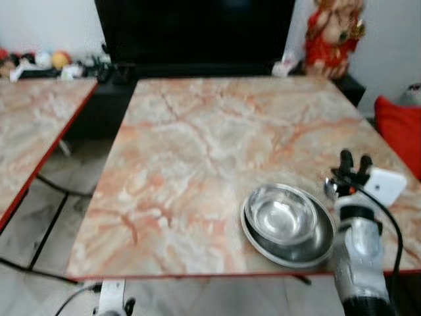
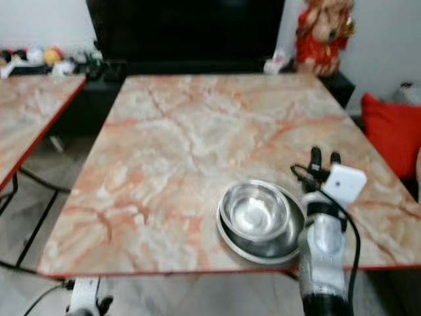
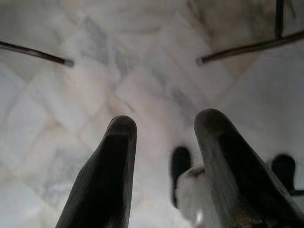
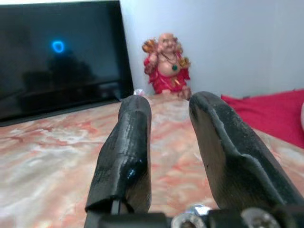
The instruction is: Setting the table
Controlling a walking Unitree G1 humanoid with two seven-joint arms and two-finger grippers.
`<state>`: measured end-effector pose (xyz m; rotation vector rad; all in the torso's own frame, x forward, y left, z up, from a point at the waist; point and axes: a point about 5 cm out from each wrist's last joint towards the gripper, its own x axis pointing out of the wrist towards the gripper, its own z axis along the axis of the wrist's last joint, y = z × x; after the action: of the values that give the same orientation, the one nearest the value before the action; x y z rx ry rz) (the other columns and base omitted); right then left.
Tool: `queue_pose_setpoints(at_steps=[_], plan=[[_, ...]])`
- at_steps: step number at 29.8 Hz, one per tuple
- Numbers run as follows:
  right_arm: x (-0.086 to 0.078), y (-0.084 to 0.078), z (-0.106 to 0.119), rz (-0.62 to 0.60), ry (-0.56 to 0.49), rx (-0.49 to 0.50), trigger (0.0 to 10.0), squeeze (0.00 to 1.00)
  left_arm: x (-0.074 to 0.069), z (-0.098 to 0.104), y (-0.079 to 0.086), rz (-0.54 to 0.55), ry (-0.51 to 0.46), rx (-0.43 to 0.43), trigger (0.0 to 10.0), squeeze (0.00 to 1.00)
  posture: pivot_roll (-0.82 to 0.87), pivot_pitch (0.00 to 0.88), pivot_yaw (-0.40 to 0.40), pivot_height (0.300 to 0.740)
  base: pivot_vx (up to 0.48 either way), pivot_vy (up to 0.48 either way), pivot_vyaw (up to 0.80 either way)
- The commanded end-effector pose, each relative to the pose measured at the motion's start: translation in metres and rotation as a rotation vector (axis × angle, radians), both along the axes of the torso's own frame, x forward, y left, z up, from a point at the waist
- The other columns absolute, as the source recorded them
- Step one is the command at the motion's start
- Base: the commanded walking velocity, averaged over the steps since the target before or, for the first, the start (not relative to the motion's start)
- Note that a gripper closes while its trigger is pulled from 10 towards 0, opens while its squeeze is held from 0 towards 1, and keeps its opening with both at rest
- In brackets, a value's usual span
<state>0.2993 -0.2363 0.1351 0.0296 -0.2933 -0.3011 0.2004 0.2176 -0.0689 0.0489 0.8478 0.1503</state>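
Here, a shiny steel bowl (image 1: pixel 280 213) is seen nested inside a wider steel plate (image 1: pixel 289 249), both set on the marbled pink tabletop (image 1: pixel 197 145) close to its near edge, at about five o'clock from the tabletop's middle. Just beside the plate, to the right of it, the right claw (image 1: pixel 354 162) is held above the tabletop, its silver arm rising from below the near edge with a white block at the wrist. In the right wrist view its two black fingers (image 4: pixel 128 152) are shown spread apart with nothing between them, aimed across the tabletop toward a red and gold figurine (image 4: pixel 166 64) and a dark screen (image 4: pixel 57 52) at the far side.

The left claw (image 3: pixel 164 175) is hung low beside the tabletop; its fingers are likewise parted and empty, pointed down at a pale marble floor (image 3: pixel 71 95) crossed by thin dark table legs.

At nine o'clock from the tabletop, a second marbled table (image 1: pixel 33 125) is placed well apart. A red cushion (image 1: pixel 400 128) is seen at three o'clock.
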Motion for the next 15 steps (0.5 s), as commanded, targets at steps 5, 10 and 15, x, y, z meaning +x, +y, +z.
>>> queue_pose_setpoints(at_steps=[5,10,15], plan=[[0.004,0.014,0.008,0.037,-0.037,-0.002,10.0,0.0,-0.009,-0.004,0.007,0.023,0.03,0.013,10.0,0.0,0.02,0.0,-0.012,0.74,0.0,0.434,0.0],[0.006,0.016,0.009,0.044,-0.04,0.001,10.0,0.0,-0.01,-0.004,0.008,0.024,0.029,0.013,10.0,0.0,0.02,0.0,-0.014,0.74,0.0,0.435,0.0],[0.008,0.022,0.008,0.059,-0.034,0.003,10.0,0.0,-0.01,-0.003,0.008,0.026,0.027,0.013,10.0,0.0,0.02,0.0,-0.016,0.74,0.0,0.431,0.0]])
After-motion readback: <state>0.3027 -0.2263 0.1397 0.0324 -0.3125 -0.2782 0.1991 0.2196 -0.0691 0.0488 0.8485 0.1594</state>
